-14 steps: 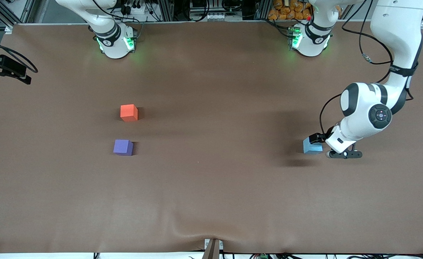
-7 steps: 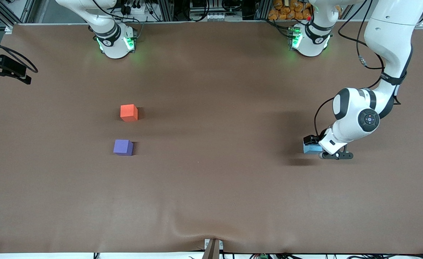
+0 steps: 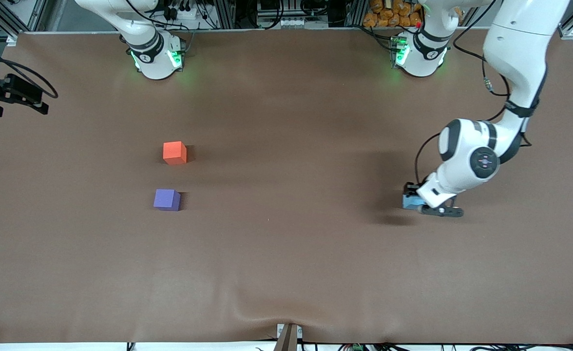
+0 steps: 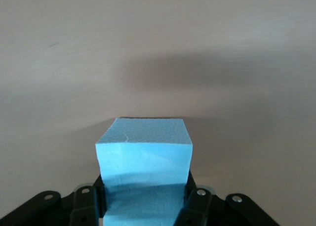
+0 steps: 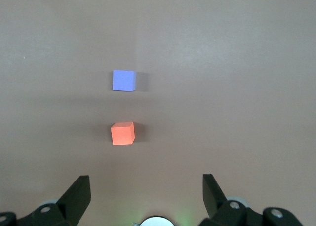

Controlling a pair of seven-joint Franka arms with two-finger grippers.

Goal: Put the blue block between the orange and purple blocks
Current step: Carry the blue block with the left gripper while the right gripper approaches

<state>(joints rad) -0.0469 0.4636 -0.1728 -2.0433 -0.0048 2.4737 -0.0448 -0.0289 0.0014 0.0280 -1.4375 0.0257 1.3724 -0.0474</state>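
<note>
Front view: no legible writing. Brown table (image 3: 286, 253). Left gripper (image 3: 413, 200) clamps blue block (image 3: 407, 201). Right gripper (image 5: 146, 194) spread wide above orange block (image 3: 174, 152), purple block (image 3: 166, 199).

A brown mat covers the table (image 3: 286, 273) (slightly rippled at its near edge); cables and metal framing (image 3: 286, 14) line the top.
</note>
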